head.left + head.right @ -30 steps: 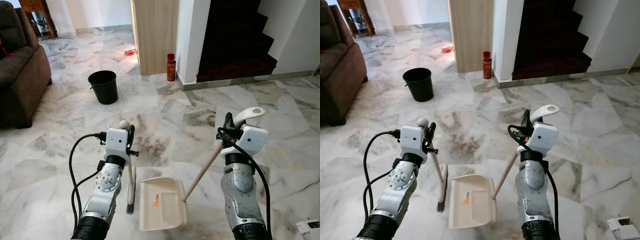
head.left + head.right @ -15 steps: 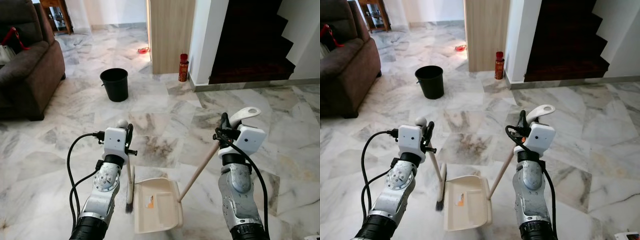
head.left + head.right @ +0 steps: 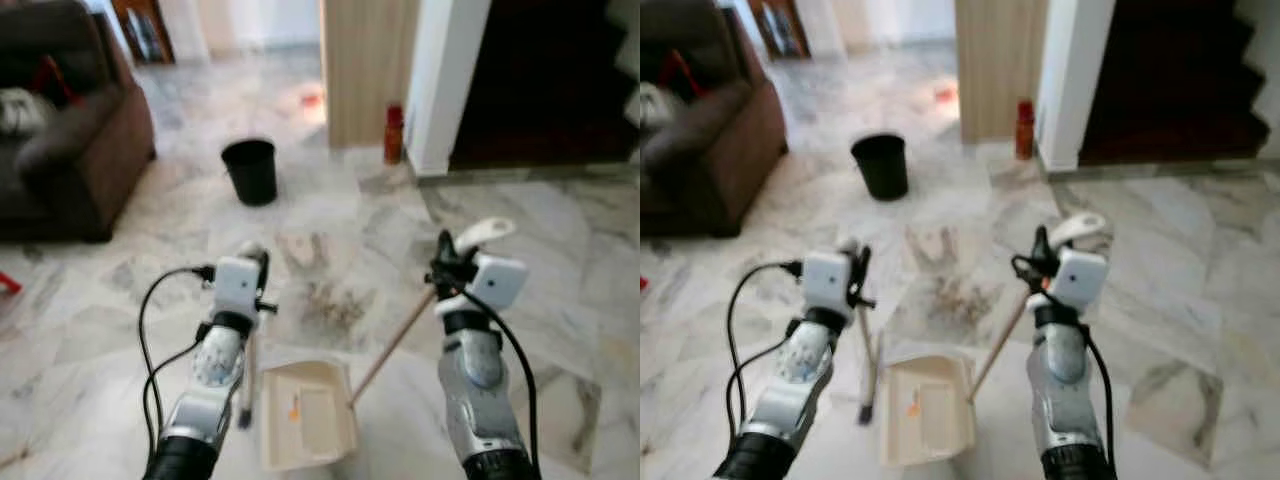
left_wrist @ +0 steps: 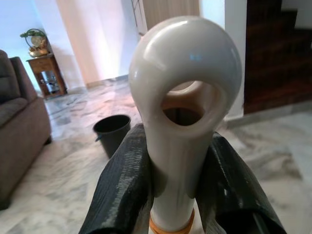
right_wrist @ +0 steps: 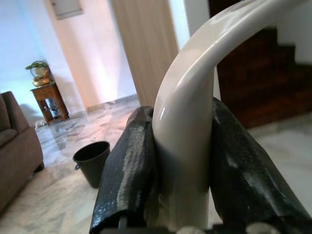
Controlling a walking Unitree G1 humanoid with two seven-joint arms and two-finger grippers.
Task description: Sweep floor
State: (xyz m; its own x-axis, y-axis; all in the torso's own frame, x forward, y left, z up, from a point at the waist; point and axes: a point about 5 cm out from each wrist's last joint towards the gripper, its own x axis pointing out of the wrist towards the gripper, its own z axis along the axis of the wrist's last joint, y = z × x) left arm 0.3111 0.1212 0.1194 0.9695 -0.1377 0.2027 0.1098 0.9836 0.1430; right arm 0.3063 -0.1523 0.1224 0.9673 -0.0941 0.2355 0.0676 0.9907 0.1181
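Observation:
My left gripper (image 3: 257, 268) is shut on the cream top of a small broom (image 4: 184, 112), whose stick runs down to dark bristles (image 3: 243, 418) on the marble floor. My right gripper (image 3: 447, 258) is shut on the curved cream handle (image 5: 195, 126) of a long-handled dustpan. The wooden shaft (image 3: 392, 337) slants down to the cream dustpan (image 3: 306, 428), which rests on the floor between my arms, beside the bristles. A small orange scrap (image 3: 293, 410) lies in the pan. The eye views are blurred.
A black bucket (image 3: 250, 170) stands ahead on the floor. A brown sofa (image 3: 70, 150) is at the left. A wooden panel (image 3: 365, 65), a red canister (image 3: 394, 134) and a dark staircase (image 3: 1180, 80) are ahead to the right. A dirty patch (image 3: 335, 300) marks the floor.
The whole picture has shifted and blurred, so the camera has moved; bucket and sofa now sit further right. Both grippers keep their hold on broom and dustpan.

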